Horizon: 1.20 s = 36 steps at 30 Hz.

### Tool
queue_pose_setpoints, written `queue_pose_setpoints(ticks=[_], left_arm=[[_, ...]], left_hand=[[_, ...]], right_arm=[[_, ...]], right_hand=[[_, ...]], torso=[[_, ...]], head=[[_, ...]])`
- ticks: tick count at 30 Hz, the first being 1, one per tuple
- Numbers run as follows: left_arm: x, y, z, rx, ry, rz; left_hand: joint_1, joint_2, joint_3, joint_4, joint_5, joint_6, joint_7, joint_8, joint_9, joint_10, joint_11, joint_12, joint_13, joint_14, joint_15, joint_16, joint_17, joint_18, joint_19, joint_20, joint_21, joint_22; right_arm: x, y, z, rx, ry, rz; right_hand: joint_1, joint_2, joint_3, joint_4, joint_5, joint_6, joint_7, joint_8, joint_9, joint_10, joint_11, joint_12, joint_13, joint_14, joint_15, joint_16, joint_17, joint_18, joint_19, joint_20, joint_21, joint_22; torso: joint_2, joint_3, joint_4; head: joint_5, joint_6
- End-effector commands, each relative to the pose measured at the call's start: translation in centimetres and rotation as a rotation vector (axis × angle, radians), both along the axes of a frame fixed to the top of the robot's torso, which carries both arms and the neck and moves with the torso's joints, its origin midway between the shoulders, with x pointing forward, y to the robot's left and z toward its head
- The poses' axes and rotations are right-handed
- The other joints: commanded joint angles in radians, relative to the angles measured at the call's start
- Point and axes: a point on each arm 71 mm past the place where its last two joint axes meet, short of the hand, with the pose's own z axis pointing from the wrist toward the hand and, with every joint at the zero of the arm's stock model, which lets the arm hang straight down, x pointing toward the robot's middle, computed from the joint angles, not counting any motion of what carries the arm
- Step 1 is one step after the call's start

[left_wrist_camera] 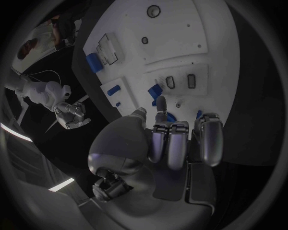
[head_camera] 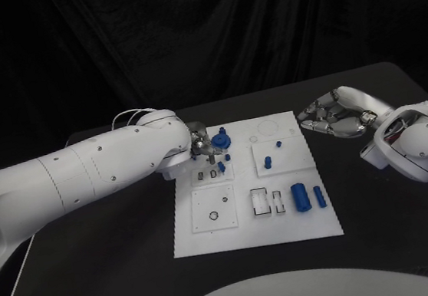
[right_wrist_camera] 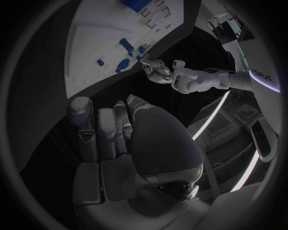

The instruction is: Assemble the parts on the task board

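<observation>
left hand (head_camera: pixel 201 147) above blue part (head_camera: pixel 220 140) | right hand (head_camera: pixel 334 114) curled beside task board (head_camera: pixel 255 222)

Head view: dim overall, black backdrop and black table (head_camera: pixel 95 239) swallowing detail; the white task board (head_camera: pixel 252 223) is the brightest surface, evenly lit from above, no hard glare, faint soft shadows beside the blue parts (head_camera: pixel 301 198). White left arm (head_camera: pixel 74 180) reads bright with shading on its underside. Left wrist view: strong fisheye bending of the board's edges, dark vignette round the circle, left hand (left_wrist_camera: pixel 174 143) close to the lens and soft in focus, dull sheen on the palm. Right wrist view: same curvature, right hand (right_wrist_camera: pixel 120 139) in shadow and blurred, bright strip lights streaking the rim.
</observation>
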Motion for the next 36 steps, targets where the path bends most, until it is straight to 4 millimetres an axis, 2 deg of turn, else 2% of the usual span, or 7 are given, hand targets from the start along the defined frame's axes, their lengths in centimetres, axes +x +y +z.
queue_pose_setpoints(ticks=[1, 14, 19, 36], left_arm=[[-0.1, -0.2, -0.3, -0.007, 0.010, -0.018], [-0.3, -0.1, -0.9, 0.004, 0.029, -0.017], [-0.3, -0.2, -1.0, 0.004, 0.031, -0.019], [-0.2, -0.3, -1.8, 0.002, 0.041, -0.017]], left_hand=[[0.003, 0.008, 0.003, -0.003, 0.003, 0.009, 0.000, 0.001, 0.005, 0.105, -0.004, 0.003, 0.263, 0.104, -0.006, 0.006, 0.263, -0.015, -0.001, -0.003, -0.005, 0.015], [0.004, 0.007, 0.004, -0.004, 0.003, 0.011, -0.001, 0.002, 0.009, 0.105, -0.005, 0.003, 0.263, 0.104, -0.007, 0.006, 0.263, -0.014, -0.004, -0.004, -0.008, 0.011], [0.007, 0.007, 0.007, -0.007, 0.007, 0.001, 0.000, -0.009, 0.015, 0.105, -0.006, 0.003, 0.263, 0.104, -0.008, 0.006, 0.263, -0.012, -0.010, -0.005, -0.012, 0.005], [0.020, 0.007, 0.020, -0.022, 0.017, -0.005, 0.001, -0.027, 0.027, 0.105, -0.005, 0.003, 0.263, 0.104, -0.008, 0.006, 0.263, -0.009, -0.024, -0.006, -0.023, -0.011]], right_arm=[[0.0, -0.1, -0.1, -0.004, 0.008, -0.010], [0.0, -0.1, -0.2, -0.005, 0.011, -0.008], [0.1, -0.1, -0.2, -0.006, 0.013, -0.006], [0.2, -0.2, -0.3, -0.011, 0.020, -0.009]], right_hand=[[0.009, -0.003, 0.008, -0.001, 0.003, 0.006, 0.001, -0.004, -0.001, -0.005, 0.001, -0.007, -0.001, 0.002, 0.002, -0.006, -0.001, 0.010, 0.002, 0.002, -0.005, 0.054], [0.009, -0.004, 0.008, 0.000, 0.006, 0.006, 0.001, -0.005, -0.002, -0.006, 0.001, -0.008, -0.004, 0.001, 0.002, -0.008, -0.003, 0.010, 0.002, 0.002, -0.007, 0.054], [0.009, -0.004, 0.008, 0.000, 0.006, 0.006, 0.001, -0.005, -0.002, -0.006, 0.001, -0.008, -0.004, 0.001, 0.002, -0.008, -0.003, 0.010, 0.002, 0.002, -0.007, 0.054], [0.009, -0.003, 0.010, 0.001, 0.009, 0.008, 0.002, -0.005, -0.002, -0.010, 0.002, -0.013, -0.011, 0.000, 0.003, -0.011, -0.005, 0.011, 0.001, 0.002, -0.010, 0.053]], torso=[[0.000, 0.0005, -0.0008], [-0.001, -0.0002, -0.0019], [-0.001, 0.0001, 0.0001], [-0.001, 0.0005, 0.0003]], head=[[0.000, 0.000], [-0.001, 0.000], [-0.005, 0.000], [-0.016, 0.000]])
